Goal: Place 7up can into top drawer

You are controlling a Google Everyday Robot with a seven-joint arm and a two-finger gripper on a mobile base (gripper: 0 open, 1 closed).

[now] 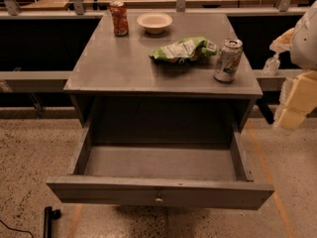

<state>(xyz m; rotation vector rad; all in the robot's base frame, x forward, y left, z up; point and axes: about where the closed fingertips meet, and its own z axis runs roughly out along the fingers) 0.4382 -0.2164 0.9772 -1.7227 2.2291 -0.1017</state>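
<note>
The 7up can (228, 59), silvery-white with green and red markings, stands upright near the front right corner of the grey cabinet top (114, 63). The top drawer (99, 190) is pulled fully out below it. Its inside is bare, and a small round knob (159, 199) sits on its front panel. My gripper (295, 105) shows as pale yellowish blocks under the white arm at the right edge of the view. It is to the right of the cabinet, apart from the can and higher than it, and holds nothing that I can see.
A red-orange can (118, 18) and a white bowl (154, 22) stand at the back of the top. A green chip bag (184, 49) lies just left of the 7up can. A small clear bottle (271, 64) stands on a ledge to the right. A black object (48, 219) lies on the floor at the front left.
</note>
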